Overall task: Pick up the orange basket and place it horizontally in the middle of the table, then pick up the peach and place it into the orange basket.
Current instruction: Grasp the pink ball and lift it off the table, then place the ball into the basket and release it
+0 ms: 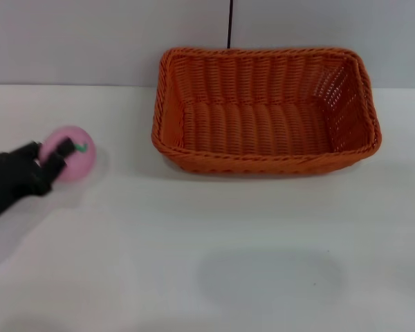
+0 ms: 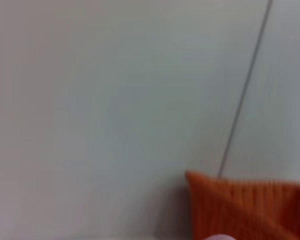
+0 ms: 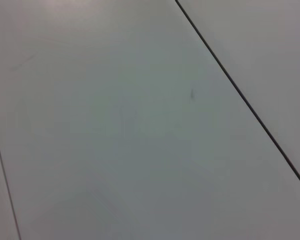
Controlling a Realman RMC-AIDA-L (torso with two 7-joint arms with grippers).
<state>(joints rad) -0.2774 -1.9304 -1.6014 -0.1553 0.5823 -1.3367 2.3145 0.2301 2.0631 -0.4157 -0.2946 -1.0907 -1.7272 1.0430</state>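
The orange basket [image 1: 265, 111] lies lengthwise across the far middle of the table [image 1: 214, 263], open side up and empty; one corner of it [image 2: 245, 210] shows in the left wrist view. The pink peach [image 1: 75, 155] is held in my left gripper above the left of the table, well to the left of the basket. My left gripper [image 1: 50, 153] reaches in from the left edge, its black fingers [image 1: 63, 147] closed against the peach's near left side. A sliver of the peach [image 2: 221, 237] shows in the left wrist view. My right gripper is out of view.
A pale wall [image 1: 90, 41] with a dark vertical seam [image 1: 230, 24] rises right behind the basket. The right wrist view shows only grey panels with seams.
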